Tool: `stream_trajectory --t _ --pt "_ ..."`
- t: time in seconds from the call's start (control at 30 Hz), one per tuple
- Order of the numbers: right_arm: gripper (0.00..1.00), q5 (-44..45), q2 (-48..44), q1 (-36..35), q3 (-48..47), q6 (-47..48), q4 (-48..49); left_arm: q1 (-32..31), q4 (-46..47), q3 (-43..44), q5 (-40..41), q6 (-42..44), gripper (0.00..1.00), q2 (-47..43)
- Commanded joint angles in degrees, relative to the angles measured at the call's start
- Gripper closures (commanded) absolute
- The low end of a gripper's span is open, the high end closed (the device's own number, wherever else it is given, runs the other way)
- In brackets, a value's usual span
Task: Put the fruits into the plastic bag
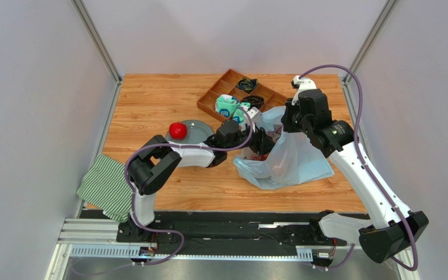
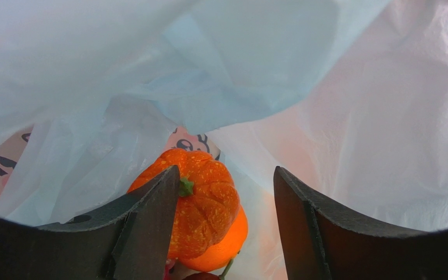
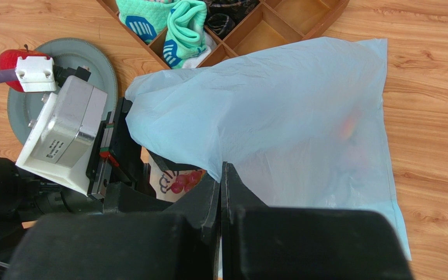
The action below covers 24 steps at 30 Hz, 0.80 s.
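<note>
The plastic bag (image 1: 293,160) lies on the desk (image 1: 150,99), its upper edge pinched between the right gripper's (image 3: 221,175) closed fingers. The left gripper (image 2: 226,169) reaches inside, fingers apart, holding nothing. The grey plate (image 1: 200,127) beside the bag carries the red apple (image 1: 178,130). Inside the bag, the ribbed orange fruit (image 2: 206,198) rests against an orange (image 2: 232,242).

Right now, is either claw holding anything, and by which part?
The right claw pinches the plastic bag by its mouth edge; the left claw is open, holding nothing.

The light-blue plastic bag (image 1: 293,163) lies crumpled, one edge lifted, its mouth open toward the left. Inside, a ribbed orange fruit (image 2: 206,201) rests on a smooth orange (image 2: 235,239). The red apple (image 1: 178,130) sits outside, on the grey plate (image 1: 200,127).
</note>
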State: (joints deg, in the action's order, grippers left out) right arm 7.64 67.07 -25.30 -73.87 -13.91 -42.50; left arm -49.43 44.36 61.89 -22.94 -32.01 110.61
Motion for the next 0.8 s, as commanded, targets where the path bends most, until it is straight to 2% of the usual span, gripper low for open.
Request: stream_trajectory --t 0.0,0.23,0.5,0.77 --pt "1.0 1.1 -1.8 0.1 0.3 -0.2 2.2 -0.6 2.3 -1.1 -3.3 3.7 0.31 -4.9" --pt "1.0 1.5 -1.8 0.1 0.4 -0.5 2.2 -0.5 3.1 -8.2 -3.5 7.8 0.19 -10.7" --pt "1.0 2.0 -2.5 0.2 0.4 -0.2 2.0 0.9 1.0 -16.2 5.3 11.4 0.18 -20.6" --pt "1.0 2.3 -2.6 0.2 0.5 -0.1 1.8 12.3 -7.9 -26.1 13.0 15.7 0.15 -35.4"
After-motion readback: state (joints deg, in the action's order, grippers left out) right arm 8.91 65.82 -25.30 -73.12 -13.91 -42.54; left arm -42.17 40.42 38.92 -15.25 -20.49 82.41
